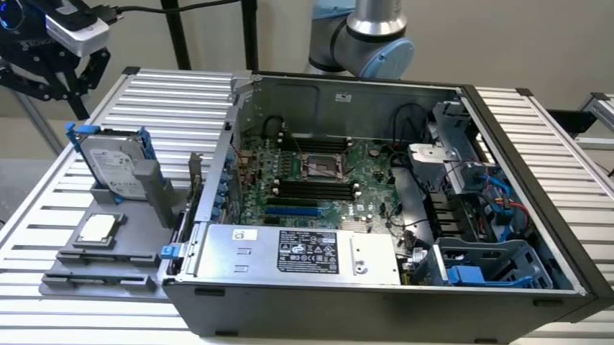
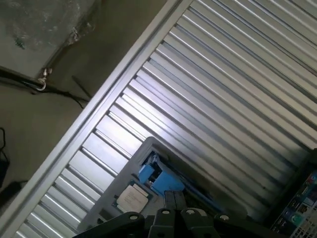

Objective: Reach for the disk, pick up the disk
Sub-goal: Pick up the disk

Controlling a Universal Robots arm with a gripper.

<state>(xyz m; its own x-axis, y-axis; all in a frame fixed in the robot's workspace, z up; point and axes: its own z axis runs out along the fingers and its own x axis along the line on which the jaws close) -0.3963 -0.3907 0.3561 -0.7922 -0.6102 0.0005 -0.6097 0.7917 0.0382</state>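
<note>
The ribbed metal desk [image 1: 566, 144] spreads out well below the fingers [image 2: 173, 201] [image 1: 60, 75]. An open computer case [image 1: 384, 309] sits on it, off to one side of the fingers and well apart from them, with its boards and cables bare. Nearer, and lower than the fingers, a grey holder [image 1: 106, 267] lies on the desk just beside the case. The disk [image 1: 115, 165] [image 2: 161, 178] stands on edge in that holder, blue rails around it, label facing out. It is below the fingers with clear air between them, nothing touching. A small square chip [image 1: 99, 228] [image 2: 131, 198] lies flat in the holder near the disk. The fingers are clenched together, gripping nothing.
</note>
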